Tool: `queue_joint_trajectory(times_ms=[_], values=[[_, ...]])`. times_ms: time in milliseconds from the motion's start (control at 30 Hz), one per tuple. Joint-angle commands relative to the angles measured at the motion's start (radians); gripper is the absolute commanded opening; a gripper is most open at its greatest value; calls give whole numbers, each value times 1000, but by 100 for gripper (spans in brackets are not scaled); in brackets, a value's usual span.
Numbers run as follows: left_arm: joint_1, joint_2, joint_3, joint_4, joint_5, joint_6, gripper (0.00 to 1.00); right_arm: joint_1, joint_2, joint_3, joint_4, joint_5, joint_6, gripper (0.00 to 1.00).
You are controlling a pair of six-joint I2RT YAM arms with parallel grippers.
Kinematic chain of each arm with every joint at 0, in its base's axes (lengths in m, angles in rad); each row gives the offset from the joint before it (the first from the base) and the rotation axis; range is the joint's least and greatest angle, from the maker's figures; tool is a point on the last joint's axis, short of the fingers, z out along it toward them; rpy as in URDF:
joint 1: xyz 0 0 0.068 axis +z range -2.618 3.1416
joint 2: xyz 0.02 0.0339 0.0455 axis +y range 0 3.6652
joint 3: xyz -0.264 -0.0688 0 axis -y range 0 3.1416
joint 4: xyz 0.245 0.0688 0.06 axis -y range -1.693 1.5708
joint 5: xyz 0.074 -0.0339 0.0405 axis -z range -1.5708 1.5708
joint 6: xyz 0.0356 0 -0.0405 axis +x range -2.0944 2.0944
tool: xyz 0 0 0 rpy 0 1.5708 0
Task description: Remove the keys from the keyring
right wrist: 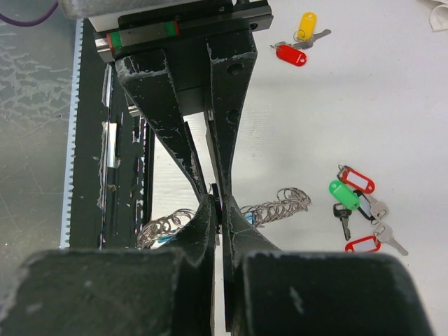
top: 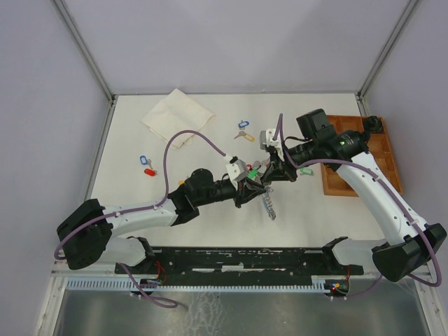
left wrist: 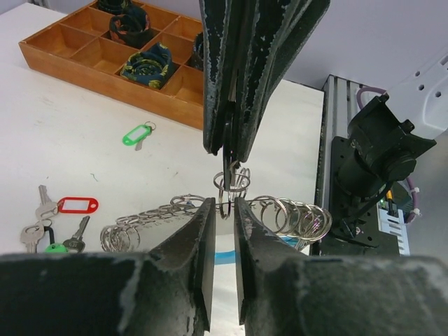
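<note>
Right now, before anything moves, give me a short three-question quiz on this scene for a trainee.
1. True or false: the green-tagged key lies on the table, outside the wooden tray.
2. Where do the left gripper and right gripper meet? A) inside the wooden tray B) at the keyring C) over the green-tagged key
3. Fill in: the neighbour key beside the yellow-tagged key has a ___ tag.
Key: 1 true; 2 B; 3 red.

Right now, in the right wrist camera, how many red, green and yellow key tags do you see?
Red tags: 3
Green tags: 1
Yellow tags: 1
Total: 5
</note>
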Motion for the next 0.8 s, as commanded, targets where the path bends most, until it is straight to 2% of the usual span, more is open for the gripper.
queue_joint_trajectory(times_ms=[0,167,767], values=[[3,-10,43,58,-12,-38,18,6,-5,7,18,-39,-10,1],[3,-18,37,41,-8,-9,3,6,-6,10,15,-42,-8,1],[2,-104,-9,-92,153,396,3,-37,57,47,-82,-187,-39,1]])
